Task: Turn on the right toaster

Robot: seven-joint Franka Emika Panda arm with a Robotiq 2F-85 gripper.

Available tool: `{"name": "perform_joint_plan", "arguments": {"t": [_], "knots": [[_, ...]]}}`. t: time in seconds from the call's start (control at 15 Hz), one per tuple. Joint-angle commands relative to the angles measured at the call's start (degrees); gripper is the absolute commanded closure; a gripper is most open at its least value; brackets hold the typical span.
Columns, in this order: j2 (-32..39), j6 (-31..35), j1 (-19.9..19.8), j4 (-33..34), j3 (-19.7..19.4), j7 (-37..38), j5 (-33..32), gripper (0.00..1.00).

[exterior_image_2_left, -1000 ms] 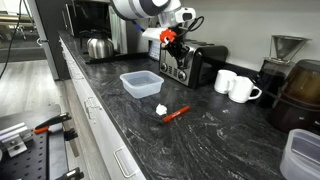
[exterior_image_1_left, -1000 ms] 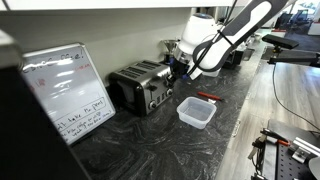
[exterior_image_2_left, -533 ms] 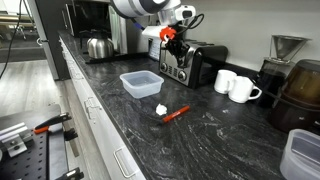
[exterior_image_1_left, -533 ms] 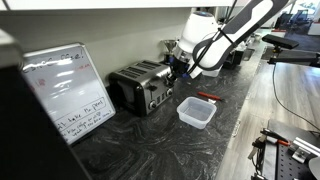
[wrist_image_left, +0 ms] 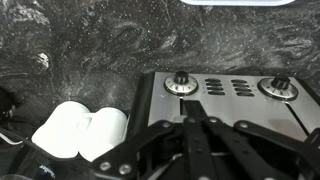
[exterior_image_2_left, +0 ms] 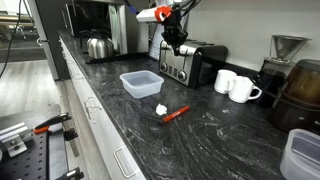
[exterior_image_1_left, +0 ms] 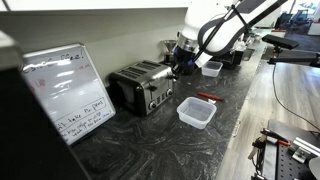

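Counting what is sitting on the counter [exterior_image_2_left: 225,140].
One chrome toaster [exterior_image_2_left: 190,62] is showing two dials [wrist_image_left: 181,82] [wrist_image_left: 280,87] on its face. Two white mugs [exterior_image_2_left: 226,81] [exterior_image_2_left: 243,90] are standing just beside the toaster. One red marker [exterior_image_2_left: 176,113] and one clear tub [exterior_image_2_left: 140,84] are lying in front of it. A second tub [exterior_image_2_left: 300,155] is sitting well apart beyond the mugs, and one kettle [exterior_image_2_left: 97,46] is standing on the toaster's other side.

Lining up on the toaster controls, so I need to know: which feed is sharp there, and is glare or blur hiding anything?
Wrist view: toaster dials dim but readable; gripper a dark, soft blur up close. Both exterior views: even light, no strong glare, but the toaster is small and the controls on its shiny face are too small to read.
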Motion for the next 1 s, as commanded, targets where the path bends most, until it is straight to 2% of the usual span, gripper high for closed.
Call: {"name": "perform_joint_plan", "arguments": {"t": [0.0,0.6,0.93], "knots": [[-4.68,-4.36,0.53,-3.05,-0.33,-0.91,-0.60,1.00],[-11.39,-8.96,0.56,-6.86,0.62,0.18,-1.77,1.00],[-16.81,-12.38,0.73,-9.17,1.64,-1.72,0.05,1.00]]}}
